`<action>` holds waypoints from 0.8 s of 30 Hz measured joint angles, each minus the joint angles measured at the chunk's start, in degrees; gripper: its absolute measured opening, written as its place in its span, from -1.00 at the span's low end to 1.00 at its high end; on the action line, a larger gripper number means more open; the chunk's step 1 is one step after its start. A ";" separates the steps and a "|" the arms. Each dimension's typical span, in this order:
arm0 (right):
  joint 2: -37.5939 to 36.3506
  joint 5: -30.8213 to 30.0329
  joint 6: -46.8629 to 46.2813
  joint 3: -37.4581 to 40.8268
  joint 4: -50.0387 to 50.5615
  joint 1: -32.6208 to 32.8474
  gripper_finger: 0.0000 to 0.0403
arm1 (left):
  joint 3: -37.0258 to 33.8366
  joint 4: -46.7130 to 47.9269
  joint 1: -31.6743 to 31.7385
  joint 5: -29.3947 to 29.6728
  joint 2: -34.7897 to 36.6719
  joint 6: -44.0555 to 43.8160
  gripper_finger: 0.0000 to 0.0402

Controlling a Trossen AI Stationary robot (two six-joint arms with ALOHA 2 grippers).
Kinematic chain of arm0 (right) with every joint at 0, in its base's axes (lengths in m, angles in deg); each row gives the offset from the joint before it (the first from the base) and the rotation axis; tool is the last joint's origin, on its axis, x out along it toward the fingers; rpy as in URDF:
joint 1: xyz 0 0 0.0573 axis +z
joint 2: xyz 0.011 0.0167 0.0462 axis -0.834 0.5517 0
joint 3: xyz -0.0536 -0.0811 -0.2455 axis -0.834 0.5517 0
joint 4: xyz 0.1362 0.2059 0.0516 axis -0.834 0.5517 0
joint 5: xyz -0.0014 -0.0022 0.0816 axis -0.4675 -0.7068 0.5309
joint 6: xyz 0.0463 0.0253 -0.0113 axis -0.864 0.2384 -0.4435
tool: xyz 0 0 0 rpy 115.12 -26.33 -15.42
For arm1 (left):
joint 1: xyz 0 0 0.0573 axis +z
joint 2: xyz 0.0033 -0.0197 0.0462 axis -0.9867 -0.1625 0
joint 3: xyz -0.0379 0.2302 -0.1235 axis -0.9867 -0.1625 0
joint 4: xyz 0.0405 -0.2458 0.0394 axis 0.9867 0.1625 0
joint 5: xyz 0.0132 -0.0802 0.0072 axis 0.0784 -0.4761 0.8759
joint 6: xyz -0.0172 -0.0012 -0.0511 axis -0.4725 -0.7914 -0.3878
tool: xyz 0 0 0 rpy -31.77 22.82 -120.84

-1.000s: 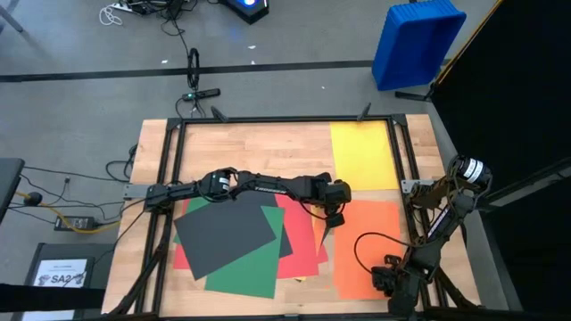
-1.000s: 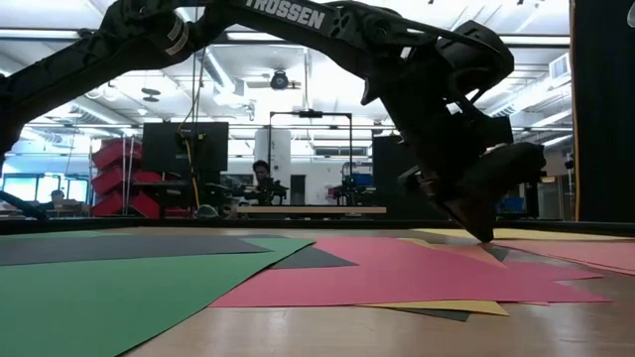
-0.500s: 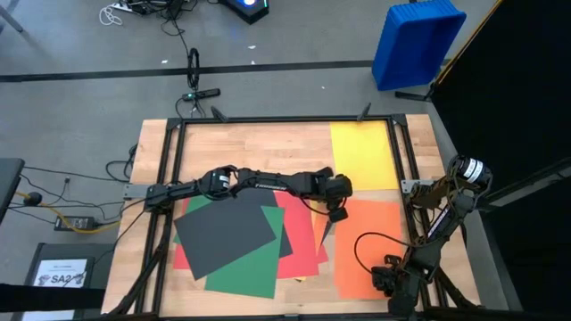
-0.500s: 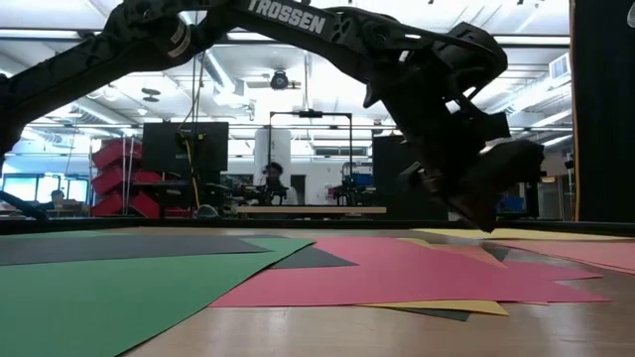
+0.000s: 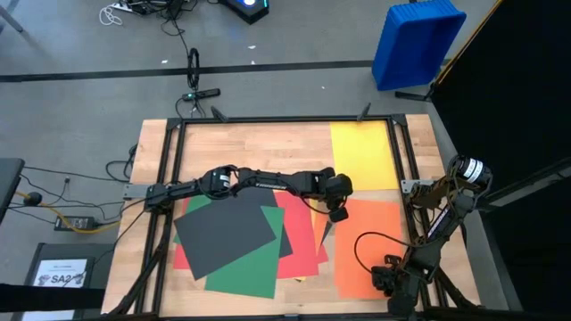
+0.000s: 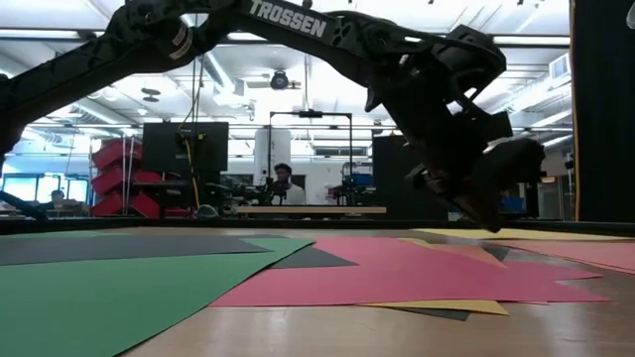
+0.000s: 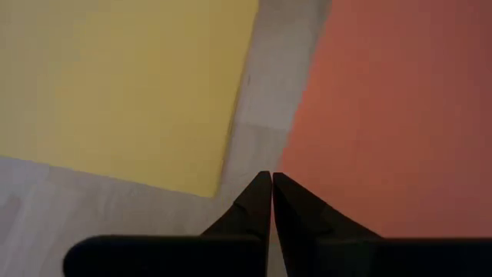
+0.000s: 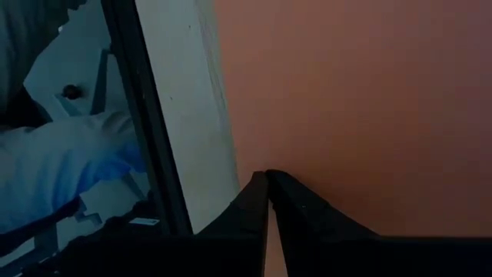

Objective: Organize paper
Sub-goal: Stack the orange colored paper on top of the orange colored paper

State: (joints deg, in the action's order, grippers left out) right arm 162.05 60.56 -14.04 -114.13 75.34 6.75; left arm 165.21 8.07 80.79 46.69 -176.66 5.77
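A loose pile of paper lies flat on the table's left half: a dark grey sheet on top, with green and red sheets under it. One yellow sheet lies at the far right, and one orange sheet lies nearer. My left gripper is shut and points down between the pile and the orange sheet. In the left wrist view it hangs over the bare strip between yellow and orange. My right gripper waits shut over the orange sheet's near edge.
A black frame rail runs round the table. Bare wood shows at the far left. A blue bin stands on the floor beyond the far right corner, and a white printed sheet lies left of the table. A person is far behind.
My left gripper has risen a little off the pile's right edge and drifted slightly toward the far edge, staying shut. The sheets have kept their places.
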 joint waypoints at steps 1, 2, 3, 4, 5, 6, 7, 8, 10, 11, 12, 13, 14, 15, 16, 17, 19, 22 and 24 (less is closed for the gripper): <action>0.01 0.04 -0.01 0.00 0.00 -0.04 -1.00 | 0.00 0.06 0.01 -0.12 0.00 0.11 -1.00; 0.00 0.05 -0.02 0.00 0.00 -0.06 -1.00 | 0.00 0.14 0.06 -0.19 0.00 0.13 -1.00; 0.00 0.03 -0.03 0.00 0.00 -0.06 -1.00 | 0.00 0.25 0.18 -0.22 0.00 0.13 -1.00; 0.01 0.03 -0.09 0.00 0.00 -0.06 -1.00 | 0.00 0.22 0.30 -0.36 -0.25 0.13 -1.00; 0.01 0.03 -0.27 0.00 0.02 -0.08 -1.00 | 0.00 -0.03 0.37 -0.43 -0.57 0.11 -1.00; -0.01 0.05 -0.47 0.00 0.02 -0.11 -1.00 | 0.00 -0.03 0.45 -0.60 -0.69 0.09 -1.00; 0.01 0.03 -0.55 0.00 0.00 -0.11 -1.00 | 0.00 -0.06 0.48 -0.72 -0.80 -0.09 -1.00; 0.01 0.03 -0.55 0.00 -0.07 -0.11 -1.00 | 0.00 -0.07 0.49 -0.85 -0.81 -0.16 -1.00; -0.01 0.01 -0.55 0.00 -0.11 -0.11 -1.00 | 0.01 -0.79 0.46 -1.10 -1.19 -0.28 -1.00; 0.00 0.01 -0.55 0.00 -0.13 -0.12 -1.00 | 0.04 -1.15 0.44 -1.27 -1.30 -0.42 -1.00; 0.01 -0.01 -0.55 0.02 -0.15 -0.13 -1.00 | 0.05 -1.30 0.44 -1.71 -1.47 -0.81 -1.00; 0.00 0.04 -0.55 0.02 -0.15 -0.23 -1.00 | 0.11 -1.48 0.47 -2.11 -1.53 -1.24 -1.00; -0.01 0.07 -0.55 0.02 -0.15 -0.28 -1.00 | 0.11 -1.05 0.55 -2.51 -1.53 -1.44 -1.00; 0.01 0.05 -0.56 0.02 -0.17 -0.29 -1.00 | 0.11 -0.99 0.57 -2.65 -1.53 -1.55 -1.00; 0.01 0.04 -0.69 0.02 -0.17 -0.31 -1.00 | 0.11 -0.95 0.57 -2.83 -1.53 -1.58 -1.00; 0.01 0.02 -0.86 0.02 -0.15 -0.39 -1.00 | 0.11 -0.69 0.57 -2.97 -1.53 -1.60 -1.00; 0.01 0.14 -0.96 0.02 -0.13 -0.48 -1.00 | 0.11 -0.24 0.57 -2.97 -1.53 -1.54 -1.00; -0.07 0.16 -1.47 0.02 0.04 -0.48 -1.00 | 0.11 0.19 0.57 -3.67 -1.51 -1.53 -1.00; -0.22 0.12 -2.64 0.00 0.67 -0.48 -1.00 | 0.11 0.88 0.57 -4.12 -1.49 -1.51 -1.00</action>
State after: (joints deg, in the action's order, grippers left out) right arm 161.83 60.68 -16.68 -114.13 76.01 6.27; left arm 165.32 8.95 81.36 42.57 -178.15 4.26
